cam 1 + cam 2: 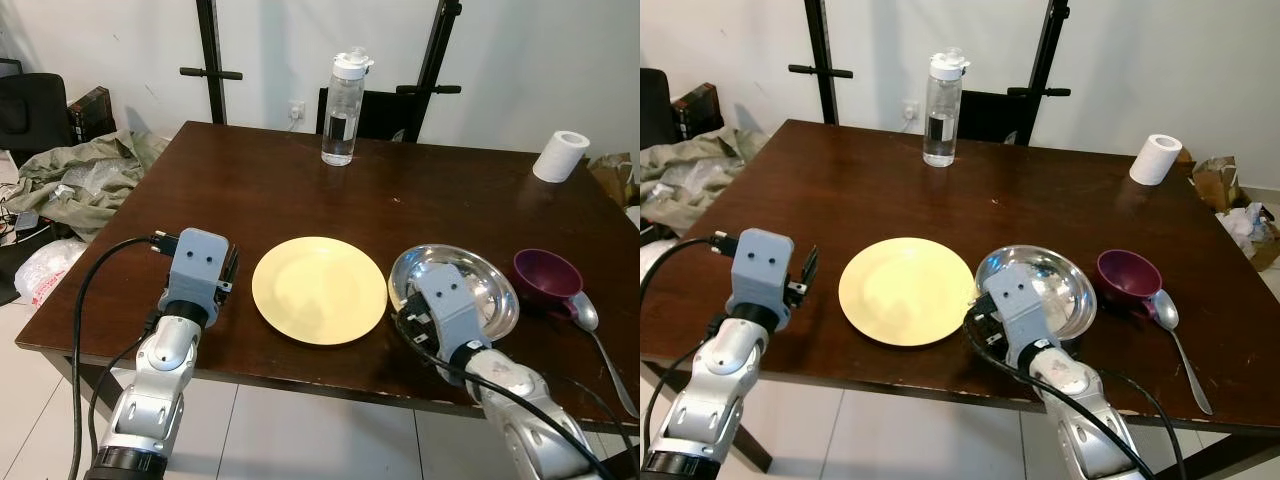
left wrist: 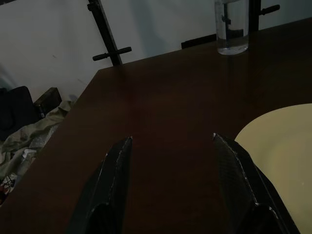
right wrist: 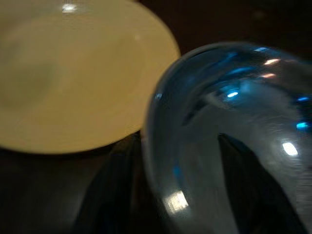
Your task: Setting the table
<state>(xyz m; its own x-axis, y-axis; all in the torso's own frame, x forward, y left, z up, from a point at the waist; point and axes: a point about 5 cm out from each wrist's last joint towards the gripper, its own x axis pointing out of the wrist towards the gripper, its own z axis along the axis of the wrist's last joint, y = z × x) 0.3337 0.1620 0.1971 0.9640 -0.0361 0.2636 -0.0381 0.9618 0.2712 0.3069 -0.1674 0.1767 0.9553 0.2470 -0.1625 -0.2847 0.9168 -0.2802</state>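
Note:
A yellow plate (image 1: 318,290) lies near the front edge of the dark wooden table (image 1: 300,190). Right of it, almost touching, is a steel bowl (image 1: 482,278), then a purple cup (image 1: 545,275) and a spoon (image 1: 600,340). My right gripper (image 3: 175,140) is open at the bowl's near-left rim, one finger (image 3: 114,195) outside the wall and the other (image 3: 243,185) inside. My left gripper (image 2: 170,139) is open over bare wood just left of the plate, nothing between its fingers.
A clear water bottle (image 1: 343,110) stands at the table's far middle and a paper roll (image 1: 560,155) at the far right corner. A black chair (image 1: 380,115) and stand poles are behind the table. A heap of cloth (image 1: 80,180) lies on the floor at left.

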